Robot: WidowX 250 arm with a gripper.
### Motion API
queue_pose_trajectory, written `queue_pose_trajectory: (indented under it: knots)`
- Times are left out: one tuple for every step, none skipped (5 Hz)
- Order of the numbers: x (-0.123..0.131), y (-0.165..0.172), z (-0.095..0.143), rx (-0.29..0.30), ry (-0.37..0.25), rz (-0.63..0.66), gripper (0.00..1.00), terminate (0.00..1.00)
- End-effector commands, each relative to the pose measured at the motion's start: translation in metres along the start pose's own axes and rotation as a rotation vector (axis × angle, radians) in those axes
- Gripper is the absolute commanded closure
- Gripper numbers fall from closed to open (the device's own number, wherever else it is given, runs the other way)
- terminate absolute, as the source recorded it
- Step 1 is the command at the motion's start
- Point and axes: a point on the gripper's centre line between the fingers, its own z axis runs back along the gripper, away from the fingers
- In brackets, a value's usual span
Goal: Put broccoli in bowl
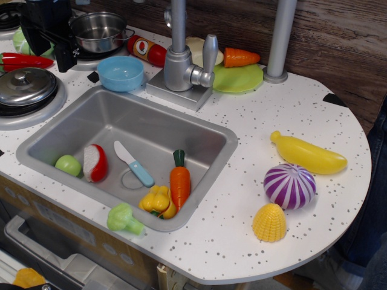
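My gripper (60, 51) is up top-left by the steel pot (100, 30), jaws are spread wide tbh. Broccoli (124, 220) sits on the sink (199, 130) front rim, bowl (120, 73) well apart behind sink.

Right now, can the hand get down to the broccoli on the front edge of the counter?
Probably yes. The broccoli lies in the open on the counter rim in front of the sink, with nothing over it. The hand is at the far back left near the pot, so it must cross the sink.
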Motion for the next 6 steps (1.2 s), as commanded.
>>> queue_pose_trajectory:
  knots:
    - [0.0, 0.0, 0.0, 0.0, 0.0, 0.0, 0.0, 0.0]
    - [-0.015, -0.029, 0.027, 0.071, 0.053, 0.177, 0.0, 0.0]
    - [-0.035, -0.067, 0.051, 0.13, 0.095, 0.419, 0.0, 0.0]
    - [-0.051, -0.105, 0.065, 0.125, 0.177, 0.63, 0.0, 0.0]
    - [-0.058, -0.144, 0.084, 0.156, 0.268, 0.852, 0.0, 0.0]
    - [-0.068, -0.16, 0.089, 0.17, 0.29, 0.998, 0.0, 0.0]
